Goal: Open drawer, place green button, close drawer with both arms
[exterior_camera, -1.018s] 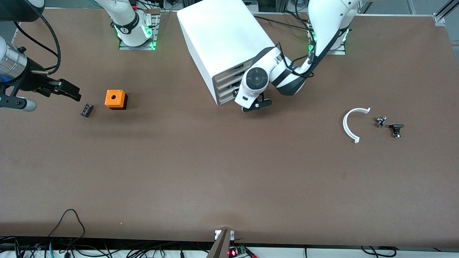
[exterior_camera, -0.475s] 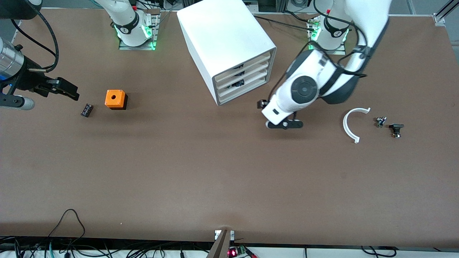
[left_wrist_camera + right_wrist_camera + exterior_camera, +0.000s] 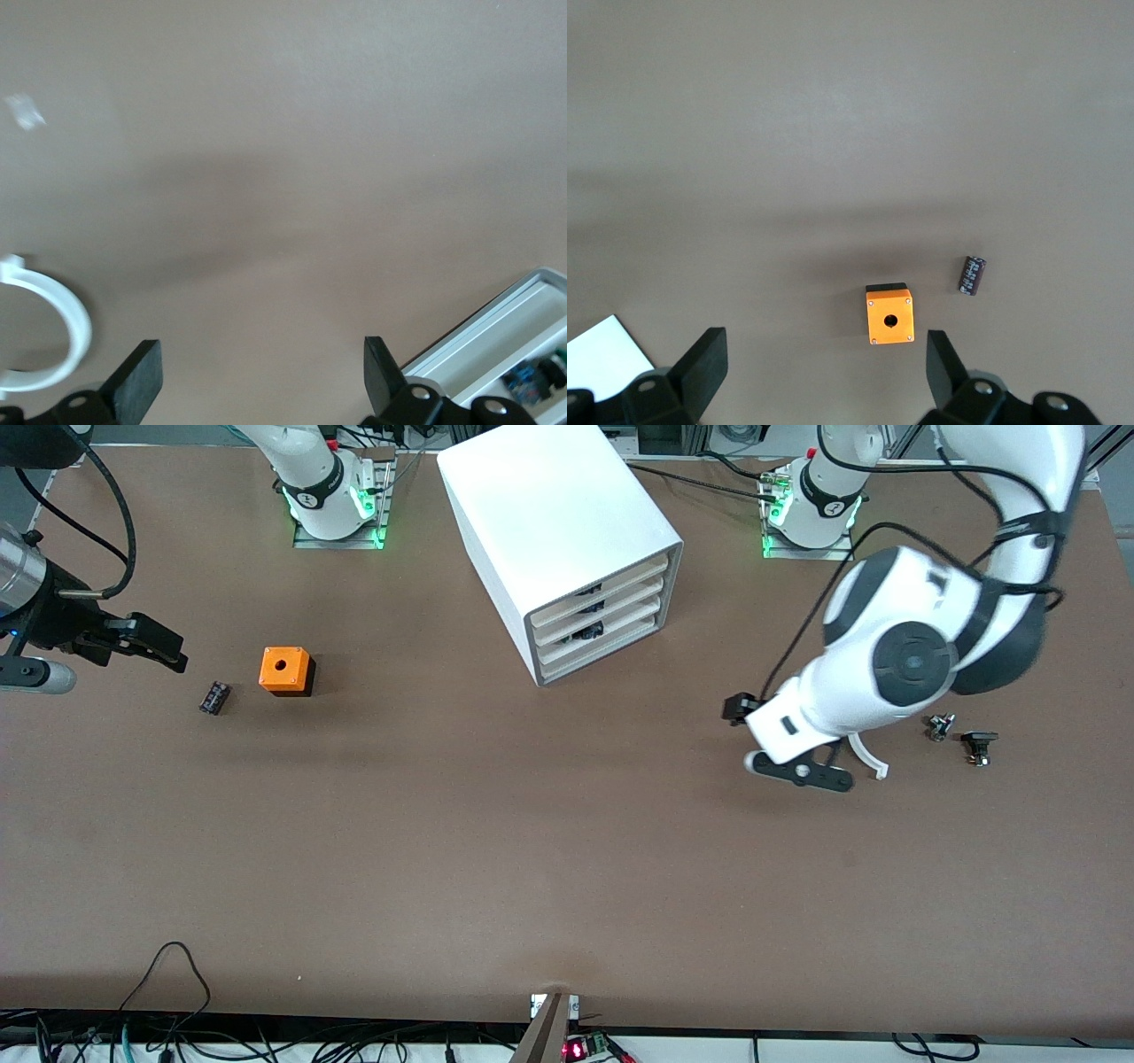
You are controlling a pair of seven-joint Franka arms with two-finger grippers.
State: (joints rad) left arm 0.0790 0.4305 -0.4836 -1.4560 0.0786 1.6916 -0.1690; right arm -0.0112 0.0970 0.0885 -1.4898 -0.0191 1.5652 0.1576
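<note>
Progress check: the job looks done. All four fronts on the cabinet (image 3: 549, 505) look flush, so the drawer (image 3: 611, 613) is judged closed again. Button (image 3: 979, 744) lying in the cabinet's drawer. Left end effector (image 3: 261, 376) spread wide and empty, over bare tabletop beside a white arc piece (image 3: 877, 769). Right end effector (image 3: 824, 367) also wide apart and empty, waiting over the edge at the right arm's end, near orange cube (image 3: 285, 669) and black block (image 3: 213, 697). Remaining: only withdrawing the arms. No legible writing or labels.
</note>
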